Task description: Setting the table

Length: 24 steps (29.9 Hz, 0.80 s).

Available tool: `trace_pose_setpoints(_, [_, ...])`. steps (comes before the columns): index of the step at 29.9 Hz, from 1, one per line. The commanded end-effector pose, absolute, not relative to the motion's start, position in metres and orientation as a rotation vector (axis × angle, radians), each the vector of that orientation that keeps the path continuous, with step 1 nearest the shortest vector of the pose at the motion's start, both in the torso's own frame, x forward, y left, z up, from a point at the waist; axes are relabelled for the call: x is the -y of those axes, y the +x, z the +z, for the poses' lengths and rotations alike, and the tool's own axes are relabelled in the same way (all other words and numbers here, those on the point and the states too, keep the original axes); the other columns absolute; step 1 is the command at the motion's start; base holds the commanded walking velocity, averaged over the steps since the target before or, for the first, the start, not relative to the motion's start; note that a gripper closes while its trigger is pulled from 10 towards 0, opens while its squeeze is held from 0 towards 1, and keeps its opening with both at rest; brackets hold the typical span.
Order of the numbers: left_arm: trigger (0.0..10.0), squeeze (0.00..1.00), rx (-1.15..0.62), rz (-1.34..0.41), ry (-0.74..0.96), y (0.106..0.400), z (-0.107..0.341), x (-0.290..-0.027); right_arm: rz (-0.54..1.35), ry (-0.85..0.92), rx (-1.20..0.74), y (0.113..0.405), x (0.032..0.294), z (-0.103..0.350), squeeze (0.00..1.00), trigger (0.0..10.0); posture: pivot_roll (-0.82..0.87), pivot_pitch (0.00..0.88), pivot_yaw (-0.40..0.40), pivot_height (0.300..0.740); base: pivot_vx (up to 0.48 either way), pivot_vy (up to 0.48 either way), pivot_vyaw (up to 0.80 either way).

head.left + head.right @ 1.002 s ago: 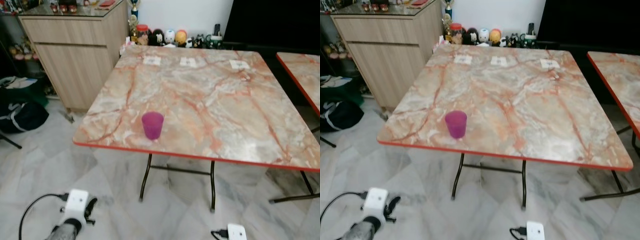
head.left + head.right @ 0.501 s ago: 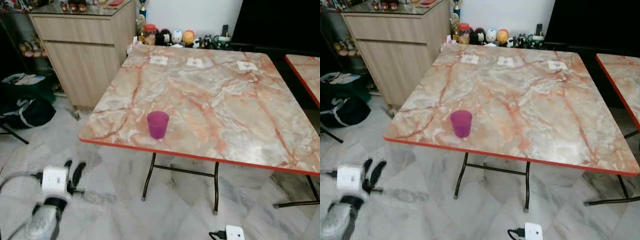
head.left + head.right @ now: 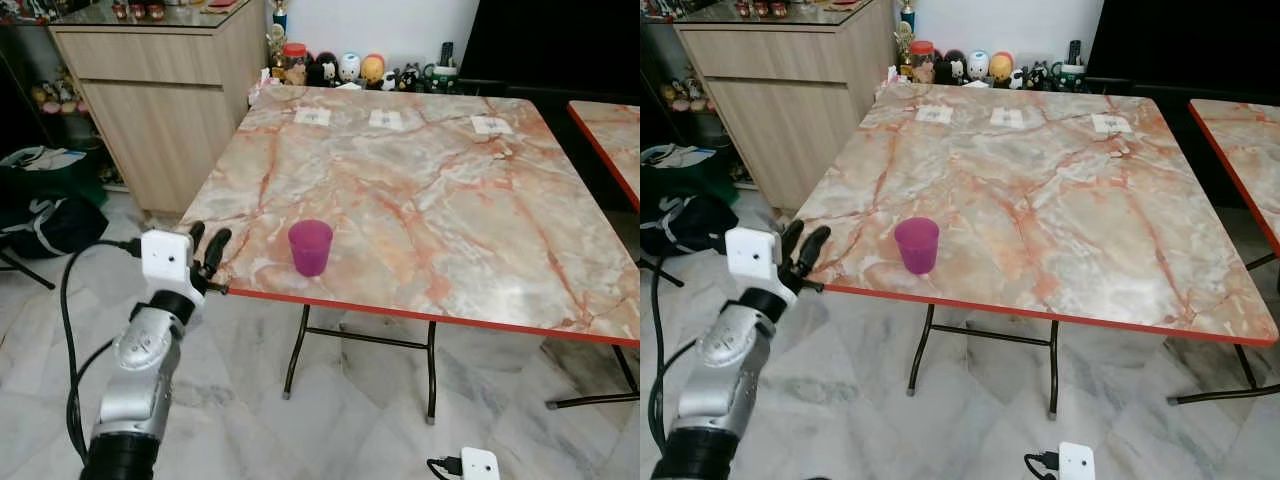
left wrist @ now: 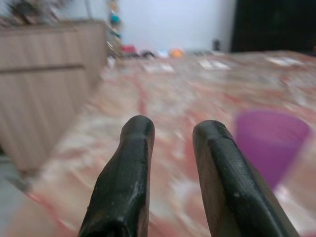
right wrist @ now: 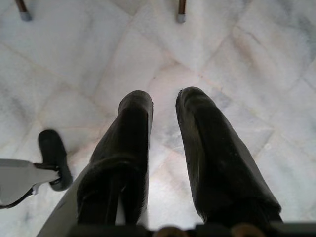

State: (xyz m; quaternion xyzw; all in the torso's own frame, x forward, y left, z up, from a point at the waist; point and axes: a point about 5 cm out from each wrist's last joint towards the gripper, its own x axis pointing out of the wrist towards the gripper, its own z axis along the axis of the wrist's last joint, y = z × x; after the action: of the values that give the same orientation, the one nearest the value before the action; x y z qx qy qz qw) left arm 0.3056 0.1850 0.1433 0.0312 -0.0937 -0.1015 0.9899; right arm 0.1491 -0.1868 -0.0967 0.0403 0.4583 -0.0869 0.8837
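The small purple plastic cup (image 3: 310, 246) stands upright near the front edge of the pink-veined marble tabletop (image 3: 430, 190). The left gripper (image 3: 206, 247) hovers at the tabletop's corner, fingers slightly apart, empty, aligned for approach. The right gripper (image 5: 163, 106) hangs idle, fingers slightly parted.

This looks like a lived-in home dining corner: marble-patterned folding tables (image 3: 420, 190) on a pale marble tile floor (image 3: 330, 420), a wooden sideboard (image 3: 150, 90), small figurines (image 3: 345, 68) by the wall, perhaps bags (image 3: 45, 215) dumped beside it.

head eyes: down onto table (image 3: 420, 200) | left wrist: low across it | right wrist: floor (image 5: 237, 44)
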Motion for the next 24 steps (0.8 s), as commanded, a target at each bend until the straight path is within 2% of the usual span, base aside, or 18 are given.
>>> trace_pose_setpoints(1, [10.0,0.00,0.186,-0.226,0.061,0.3040,0.1466,-0.1804,-0.193,0.089,-0.965,0.1446,0.1872,-0.0984,0.00,10.0,0.09,0.019,-0.015,0.740,0.000,0.000,0.00])
trace_pose_setpoints(9, [10.0,0.00,0.160,-0.242,0.079,0.3020,0.1435,-0.1790,-0.204,0.092,-0.937,0.1470,0.1873,-0.0968,0.00,10.0,0.10,0.020,-0.017,0.740,0.000,0.000,0.00])
trace_pose_setpoints(17, [10.0,0.00,0.153,-0.235,0.089,0.3034,0.1438,-0.1806,-0.190,0.086,-0.935,0.1492,0.1856,-0.0962,0.00,10.0,0.10,0.020,-0.021,0.740,0.030,-0.305,0.00])
trace_pose_setpoints(24, [10.0,0.00,0.085,-0.266,0.044,0.3036,0.1371,-0.1774,-0.180,0.077,-0.930,0.1517,0.1841,-0.0954,0.00,10.0,0.10,0.028,-0.022,0.740,0.000,0.000,0.00])
